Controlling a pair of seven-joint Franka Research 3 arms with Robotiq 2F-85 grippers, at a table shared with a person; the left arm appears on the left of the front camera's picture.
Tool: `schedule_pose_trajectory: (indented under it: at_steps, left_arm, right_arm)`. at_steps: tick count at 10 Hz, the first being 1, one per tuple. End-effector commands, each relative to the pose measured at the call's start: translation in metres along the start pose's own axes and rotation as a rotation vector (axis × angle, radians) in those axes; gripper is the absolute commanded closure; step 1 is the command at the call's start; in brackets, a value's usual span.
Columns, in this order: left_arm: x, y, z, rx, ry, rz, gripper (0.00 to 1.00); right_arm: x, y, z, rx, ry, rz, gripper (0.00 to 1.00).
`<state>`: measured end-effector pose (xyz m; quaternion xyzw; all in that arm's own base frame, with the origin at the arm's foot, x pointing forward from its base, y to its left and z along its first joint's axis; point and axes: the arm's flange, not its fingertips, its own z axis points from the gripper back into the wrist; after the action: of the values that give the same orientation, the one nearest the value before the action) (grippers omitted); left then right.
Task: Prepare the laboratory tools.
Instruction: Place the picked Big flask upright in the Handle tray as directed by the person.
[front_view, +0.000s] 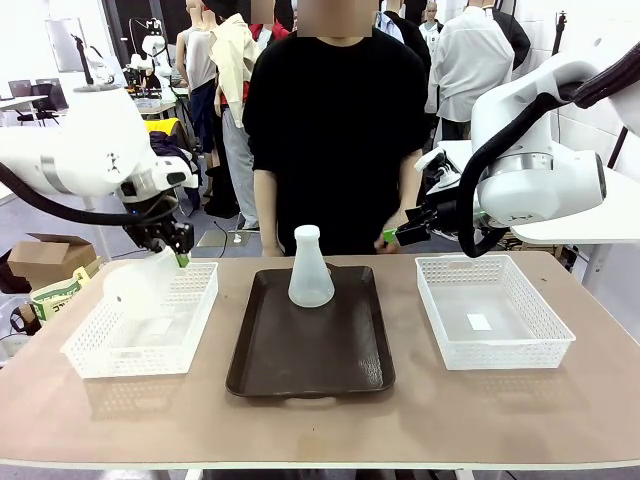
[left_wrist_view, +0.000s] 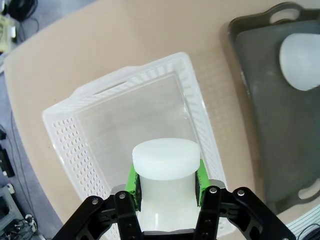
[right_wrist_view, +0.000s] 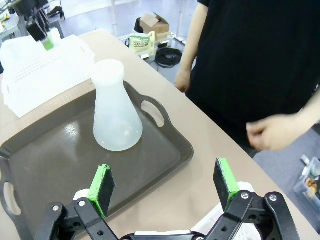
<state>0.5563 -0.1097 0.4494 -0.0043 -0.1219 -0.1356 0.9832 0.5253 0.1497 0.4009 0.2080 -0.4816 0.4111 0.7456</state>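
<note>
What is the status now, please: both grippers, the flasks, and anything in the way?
Left gripper shut on held flask, above left basket. Right gripper open, empty. Second flask upright on tray. Person's hand near the tray's far side.

Two conical flasks: one (front_view: 311, 268) stands on the tray, the other (front_view: 138, 283) is over a basket. Two white mesh baskets (front_view: 100, 352) (front_view: 545, 345), one dark brown tray (front_view: 262, 372)
</note>
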Motion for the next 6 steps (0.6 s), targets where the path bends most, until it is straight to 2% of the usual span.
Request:
schedule_pose_trajectory:
  at_steps: [1, 3, 6]
  left_arm:
    - [-0.013, -0.006, 0.034, -0.033, -0.048, -0.077, 1.0]
    - [-0.026, -0.018, 0.068, -0.059, -0.108, -0.148, 1.0]
    - [-0.042, -0.025, 0.091, -0.084, -0.172, -0.19, 1.0]
  right_arm:
    - [0.0, 0.0, 0.0, 0.0, 0.001, -0.002, 0.0]
    - [0.0, 0.0, 0.0, 0.0, 0.001, -0.002, 0.0]
    - [0.0, 0.0, 0.0, 0.0, 0.001, -0.002, 0.0]
